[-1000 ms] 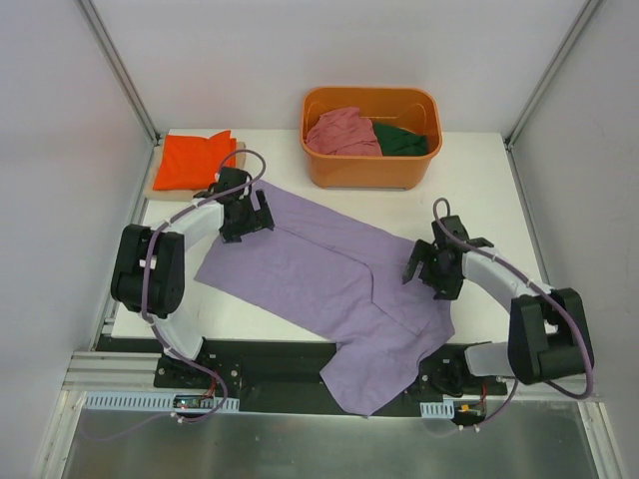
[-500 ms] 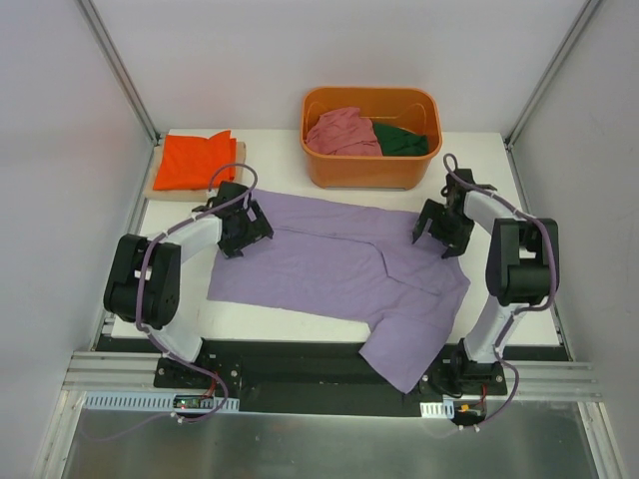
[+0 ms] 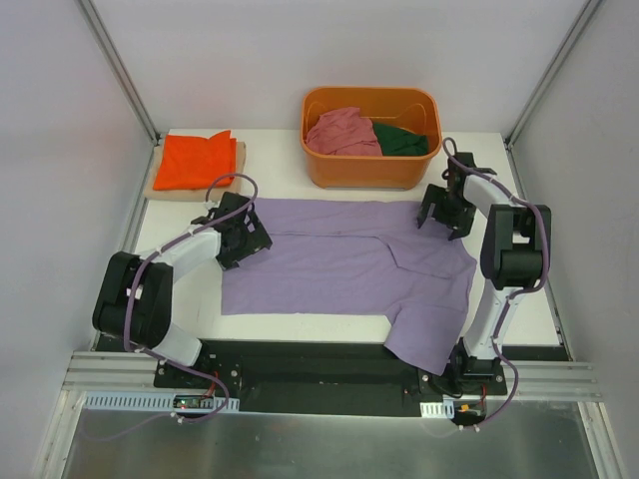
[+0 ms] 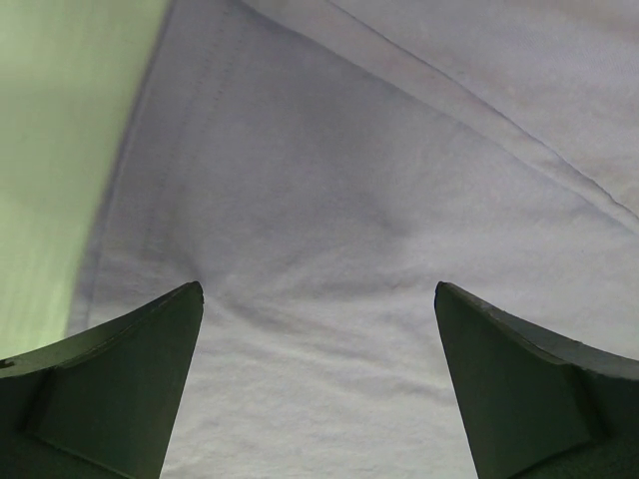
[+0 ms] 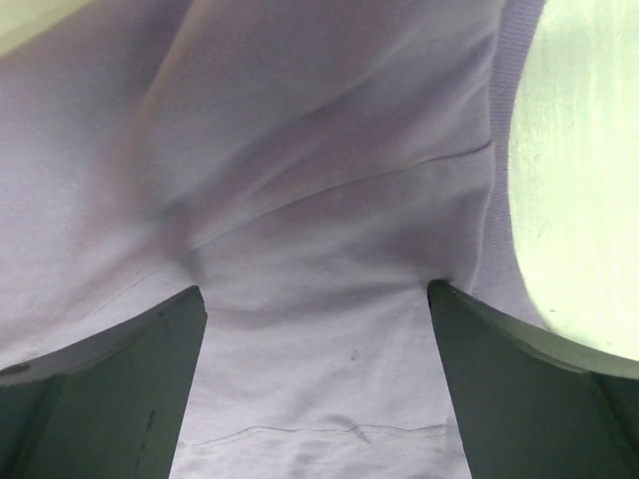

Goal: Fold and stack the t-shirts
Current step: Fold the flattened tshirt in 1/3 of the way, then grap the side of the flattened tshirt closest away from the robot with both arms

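Four shirts in view. The lavender shirt (image 3: 339, 264) lies spread across the table (image 3: 519, 299), its back edge straight and just in front of the tub (image 3: 369, 172). One part trails past the near edge by the right arm's base.

The left gripper (image 3: 240, 232) is at the shirt's left edge, fingers spread wide, nothing pinched. Its wrist view shows smooth cloth and a stitched hem beyond the tips.

The right gripper (image 3: 444, 208) is at the back right corner, also released, fingers apart over wrinkled cloth beside a ribbed band (image 5: 504, 150).

The orange shirt (image 3: 195, 160) lies folded at back left. The pink shirt (image 3: 339, 132) and green shirt (image 3: 404, 142) are bunched in the tub.
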Controlling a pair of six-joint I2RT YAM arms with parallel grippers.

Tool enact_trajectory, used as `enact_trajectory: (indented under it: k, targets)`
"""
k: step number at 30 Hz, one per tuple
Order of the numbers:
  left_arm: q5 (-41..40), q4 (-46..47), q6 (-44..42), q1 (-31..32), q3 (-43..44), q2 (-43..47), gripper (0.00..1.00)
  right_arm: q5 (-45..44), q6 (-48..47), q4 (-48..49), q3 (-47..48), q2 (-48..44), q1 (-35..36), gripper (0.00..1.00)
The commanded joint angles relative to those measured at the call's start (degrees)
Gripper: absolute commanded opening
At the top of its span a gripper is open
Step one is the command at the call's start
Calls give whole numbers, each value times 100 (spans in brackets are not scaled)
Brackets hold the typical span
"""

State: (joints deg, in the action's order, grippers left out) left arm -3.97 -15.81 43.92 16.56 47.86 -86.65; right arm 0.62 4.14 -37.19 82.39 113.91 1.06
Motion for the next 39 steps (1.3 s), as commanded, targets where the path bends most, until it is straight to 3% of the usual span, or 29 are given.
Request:
enact_trajectory:
  k: [1,7,11,15,20,24,26,29,39]
  targets:
    - [-543,-483,-156,32,355,437,99,-141,-212,-210,102,-517,-27,96]
    - [-859,-1053,45,32,-117,1527,99,-711,-19,-306,-1029,-2247,280,96]
    - [-922,-1503,476,32,-889,2361,99,-1266,481,-429,-2416,-3521,877,96]
    - [-1088,-2110,995,181,-1532,3319,98,-1179,904,-430,-3403,-4525,1589,96]
    - [-1282,-2444,1460,190,-2209,4147,89,-1204,1071,-719,-3791,-5229,2319,96]
    - [-1194,-2435,1549,190,-2325,4174,75,-1337,1194,-887,-3906,-5484,2574,96]
    - [-1133,-2435,1558,190,-2299,3999,60,-1258,1238,-887,-4002,-5572,2619,96]
    - [-966,-2435,1532,190,-2254,3735,48,-1275,1256,-913,-4064,-5660,2619,96]
    - [-922,-2181,1602,199,-2325,3348,34,-1337,1265,-930,-4143,-5695,2636,96]
